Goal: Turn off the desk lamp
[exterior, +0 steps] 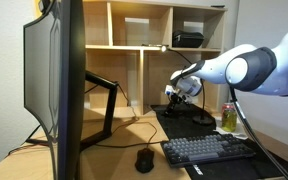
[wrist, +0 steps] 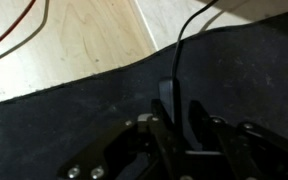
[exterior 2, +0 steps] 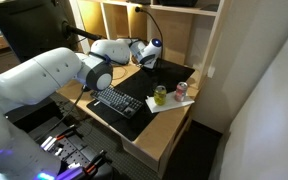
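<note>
Gripper (wrist: pixel 181 128) is low at desk lamp (wrist: pixel 170 97) base, over black mat (wrist: pixel 64 130); fingers v. dark. Apart or clamped: cannot tell.

Pincer (wrist: pixel 182 140) pokes in from 6 o'clock over a black mat (wrist: pixel 64 120). Small dark block (wrist: pixel 169 95) sits right at its tips, and a thin black line (wrist: pixel 181 45) curves off toward 1 o'clock. Light wood desk (wrist: pixel 94 35) at 12, reddish cable (wrist: pixel 29 32) at 10.
</note>
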